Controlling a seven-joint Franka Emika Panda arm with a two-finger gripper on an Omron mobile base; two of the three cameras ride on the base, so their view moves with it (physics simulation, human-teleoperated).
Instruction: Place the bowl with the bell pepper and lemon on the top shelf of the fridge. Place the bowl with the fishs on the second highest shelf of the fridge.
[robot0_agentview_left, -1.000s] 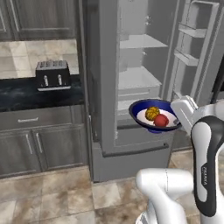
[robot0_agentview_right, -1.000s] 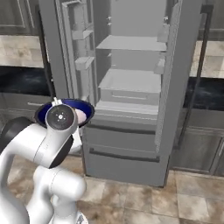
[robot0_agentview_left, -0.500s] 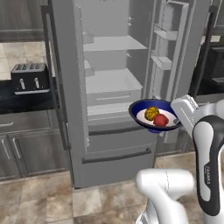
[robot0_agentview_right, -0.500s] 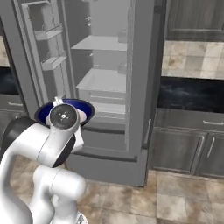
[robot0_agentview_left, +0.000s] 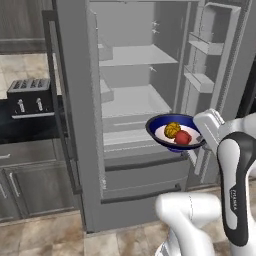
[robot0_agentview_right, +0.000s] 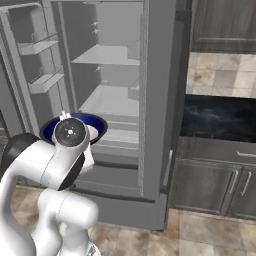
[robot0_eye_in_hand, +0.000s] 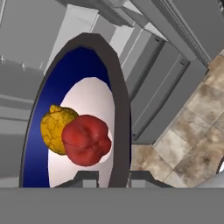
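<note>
The gripper (robot0_eye_in_hand: 109, 176) pinches the near rim of the blue bowl (robot0_agentview_left: 162, 127), one finger on each side. Inside lie a red bell pepper (robot0_eye_in_hand: 86, 140) touching a yellow lemon (robot0_eye_in_hand: 54, 128). Beyond stands the open fridge (robot0_agentview_left: 132, 100), its shelves seemingly bare.

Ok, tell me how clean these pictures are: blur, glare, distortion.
Left base view: soft and pixelated, flat even light, no glare on the bowl. Right base view: equally soft, fridge edges fuzzy. Hand view: sharpest, bell pepper and lemon crisp, the bowl's rim stretched by the close angle.
</note>
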